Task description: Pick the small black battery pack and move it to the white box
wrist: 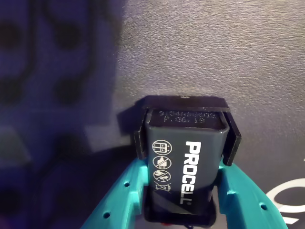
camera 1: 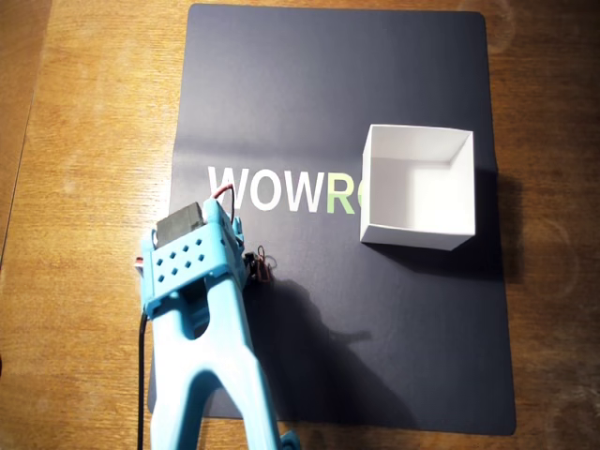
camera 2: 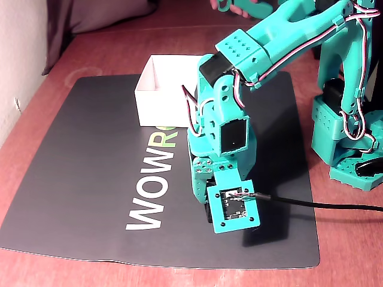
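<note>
A wooden tabletop [camera 1: 84,141] carries a dark mat [camera 1: 309,84] printed with large "WOW" lettering [camera 1: 267,190] in white, followed by green letters. The white box [camera 1: 417,187] stands on the mat, covering the end of that lettering. In the fixed view the arm's teal base [camera 2: 353,149] sits on the wood just beside the mat's edge.

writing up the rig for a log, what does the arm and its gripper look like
A teal moulded-plastic arm with perforated panels and black servo blocks. Twisted red, white and black wires run along its links, and a black cable leaves the wrist camera mount. The gripper has teal fingers.
</note>
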Tool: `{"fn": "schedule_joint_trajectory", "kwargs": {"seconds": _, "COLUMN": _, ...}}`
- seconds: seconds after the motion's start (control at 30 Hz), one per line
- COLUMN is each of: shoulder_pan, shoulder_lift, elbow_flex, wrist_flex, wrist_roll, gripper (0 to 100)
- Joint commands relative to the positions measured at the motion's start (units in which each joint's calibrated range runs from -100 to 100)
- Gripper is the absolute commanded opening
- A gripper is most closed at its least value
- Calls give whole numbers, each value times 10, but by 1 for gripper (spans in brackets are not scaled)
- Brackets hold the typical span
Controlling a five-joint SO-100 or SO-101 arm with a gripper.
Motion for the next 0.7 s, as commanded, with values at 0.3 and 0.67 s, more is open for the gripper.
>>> {"fn": "schedule_joint_trajectory", "kwargs": {"seconds": 0.3, "shoulder_pan": 20, "shoulder_lift": -5, "elbow_flex": 20, "wrist_flex": -4, "wrist_roll": 14, "gripper": 10}}
{"fn": "schedule_joint_trajectory", "kwargs": {"seconds": 0.67, "shoulder_pan": 22, "shoulder_lift": -64, "elbow_flex": -9, "wrist_flex": 3, "wrist_roll": 16, "gripper": 10}}
